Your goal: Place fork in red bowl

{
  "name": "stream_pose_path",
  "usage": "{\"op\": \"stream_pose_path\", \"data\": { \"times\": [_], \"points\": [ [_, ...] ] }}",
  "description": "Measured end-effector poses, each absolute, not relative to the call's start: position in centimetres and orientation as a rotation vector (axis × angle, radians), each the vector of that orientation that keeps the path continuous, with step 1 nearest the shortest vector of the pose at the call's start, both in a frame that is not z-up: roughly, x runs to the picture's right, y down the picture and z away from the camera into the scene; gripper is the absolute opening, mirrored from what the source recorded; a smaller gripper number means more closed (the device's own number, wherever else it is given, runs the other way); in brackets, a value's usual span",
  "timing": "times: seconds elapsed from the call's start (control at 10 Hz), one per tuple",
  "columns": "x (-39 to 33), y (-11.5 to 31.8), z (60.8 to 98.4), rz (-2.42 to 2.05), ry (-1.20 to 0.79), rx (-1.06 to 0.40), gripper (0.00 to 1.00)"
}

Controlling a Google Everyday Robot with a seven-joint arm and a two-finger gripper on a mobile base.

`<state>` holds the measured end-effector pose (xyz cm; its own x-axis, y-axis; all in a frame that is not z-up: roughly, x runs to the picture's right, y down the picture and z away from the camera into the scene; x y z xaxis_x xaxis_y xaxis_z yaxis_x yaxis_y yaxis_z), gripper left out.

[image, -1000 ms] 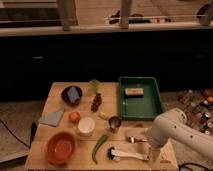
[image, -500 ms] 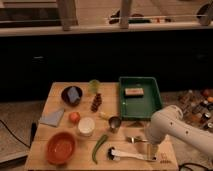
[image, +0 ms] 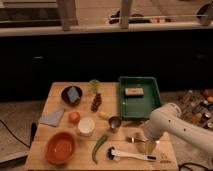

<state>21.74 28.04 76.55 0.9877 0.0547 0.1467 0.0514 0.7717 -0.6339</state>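
Since a second earlier the white arm (image: 172, 120) had edged leftward, bringing the gripper (image: 149, 145) low over the wooden table (image: 109, 95), just beside the fork (image: 131, 139) at its 4 o'clock. Whether the gripper was spread or pressed together could not be told. The fork lay flat, well apart from the red bowl (image: 61, 148), at the bowl's 3 o'clock, with the white-handled brush (image: 131, 155) at the fork's 6 o'clock.

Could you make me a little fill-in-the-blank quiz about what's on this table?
The fork lies on the ___, not in the red bowl.
The gripper is low beside the fork, next to the white-handled ___.
The tan block lies in the ___ tray.
Missing words: table, brush, green.
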Motion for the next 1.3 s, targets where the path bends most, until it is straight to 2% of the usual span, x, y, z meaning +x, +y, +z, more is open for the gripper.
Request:
{"op": "stream_pose_path", "data": {
  "times": [0.4, 0.5, 1.2, 1.3],
  "points": [
    [20.7, 27.8, 77.7, 0.013, -0.189, -0.68, 0.8],
    [20.5, 28.0, 78.1, 0.017, -0.198, -0.679, 0.75],
    [21.0, 29.1, 79.4, 0.039, -0.215, -0.691, 0.05],
    [21.1, 29.2, 79.3, 0.04, -0.214, -0.694, 0.01]
  ]
}}
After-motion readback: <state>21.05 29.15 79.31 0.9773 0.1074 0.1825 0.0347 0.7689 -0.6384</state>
